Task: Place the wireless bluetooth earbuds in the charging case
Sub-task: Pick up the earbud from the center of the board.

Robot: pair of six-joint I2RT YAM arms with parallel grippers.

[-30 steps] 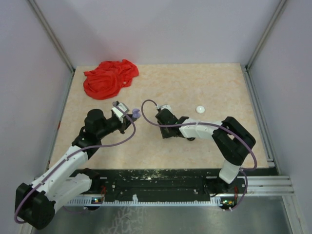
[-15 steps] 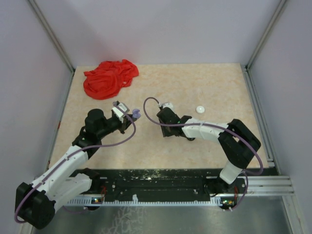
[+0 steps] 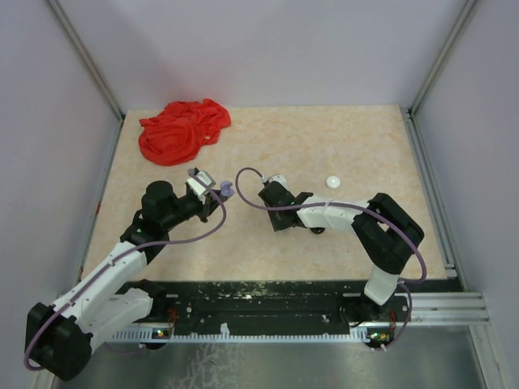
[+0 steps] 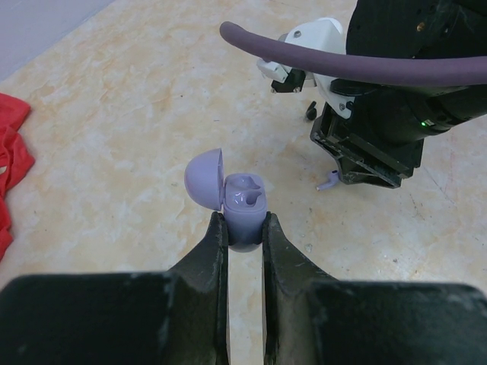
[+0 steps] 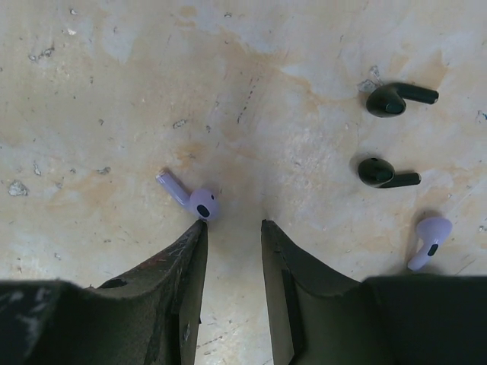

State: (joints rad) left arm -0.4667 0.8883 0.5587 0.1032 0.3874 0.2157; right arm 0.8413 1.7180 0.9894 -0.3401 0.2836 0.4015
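Zero earbuds look seated: the lavender charging case (image 4: 242, 205), lid open and clamped in the left gripper (image 4: 244, 225) left of the counter's middle, appears empty. The right gripper (image 5: 232, 228), jaws parted and empty, hovers beside a lavender earbud (image 5: 190, 199); a second lavender earbud (image 5: 428, 237) lies nearby.

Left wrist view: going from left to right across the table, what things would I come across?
First the red cloth at the picture's edge → the open lavender charging case, gripped by the left pincer → a loose lavender earbud.
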